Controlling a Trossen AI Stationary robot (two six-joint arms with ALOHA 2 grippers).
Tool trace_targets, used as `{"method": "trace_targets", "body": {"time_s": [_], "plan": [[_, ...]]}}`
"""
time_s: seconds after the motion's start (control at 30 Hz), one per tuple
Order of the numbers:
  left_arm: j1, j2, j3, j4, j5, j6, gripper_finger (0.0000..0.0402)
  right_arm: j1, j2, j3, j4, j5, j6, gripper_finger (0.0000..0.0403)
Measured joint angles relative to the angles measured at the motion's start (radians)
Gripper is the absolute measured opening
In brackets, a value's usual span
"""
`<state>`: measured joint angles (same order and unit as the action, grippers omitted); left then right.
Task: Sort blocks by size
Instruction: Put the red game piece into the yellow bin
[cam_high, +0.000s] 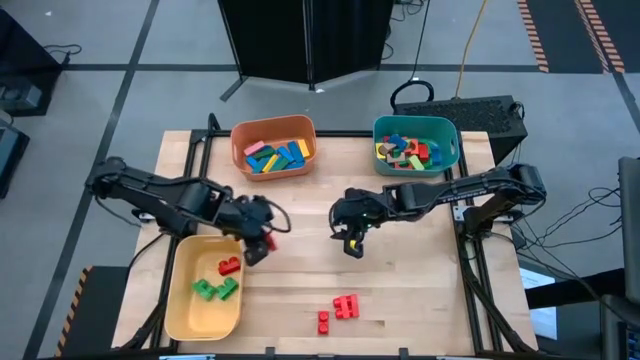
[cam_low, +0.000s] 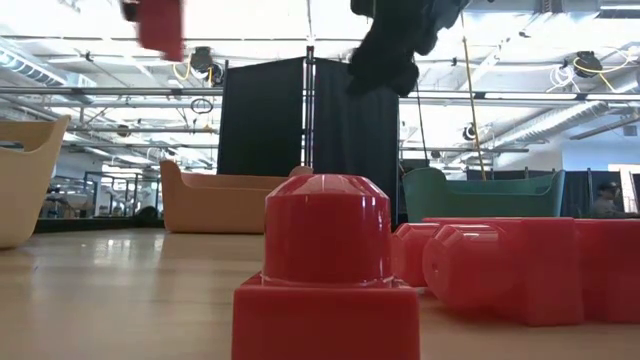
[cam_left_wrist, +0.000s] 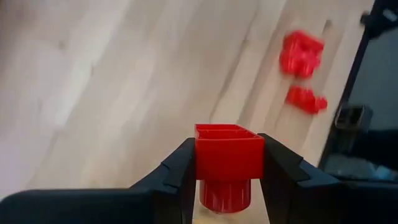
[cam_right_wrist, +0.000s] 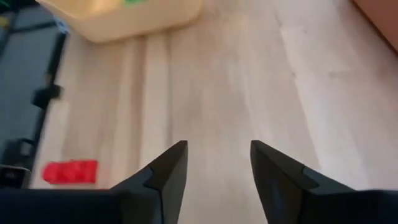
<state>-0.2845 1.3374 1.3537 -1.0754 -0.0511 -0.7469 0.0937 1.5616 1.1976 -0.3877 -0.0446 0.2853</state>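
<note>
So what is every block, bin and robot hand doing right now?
Left gripper: shut on a small red block, beside the yellow bin.
Right gripper: open, empty, over the bare table middle.
Yellow bin: holds one red and some green blocks.
Orange bin: holds mixed-colour blocks.
Teal bin: holds mixed-colour blocks.
Two red blocks: lying loose on the table.

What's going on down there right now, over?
Left gripper shut on a red block beside the yellow bin. Right gripper open, empty, mid-table. Two red blocks still loose. Nothing blocking.
</note>
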Motion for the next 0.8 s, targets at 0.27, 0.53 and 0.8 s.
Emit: {"method": "trace_targets", "body": {"time_s": [0.27,0.53,0.8], "plan": [[-0.12,-0.033,-0.001,-0.246,0.038,-0.18,0.0118,0.0,0.0,0.0,-0.027,0.02,-0.006,0.0166],[-0.237,-0.034,-0.029,-0.3,0.04,-0.259,0.0127,0.027,0.005,-0.049,-0.088,-0.038,-0.009,0.0167],[-0.332,-0.034,-0.153,-0.296,0.087,-0.348,0.013,0.06,0.005,-0.147,0.006,-0.04,-0.082,0.0167]]}}
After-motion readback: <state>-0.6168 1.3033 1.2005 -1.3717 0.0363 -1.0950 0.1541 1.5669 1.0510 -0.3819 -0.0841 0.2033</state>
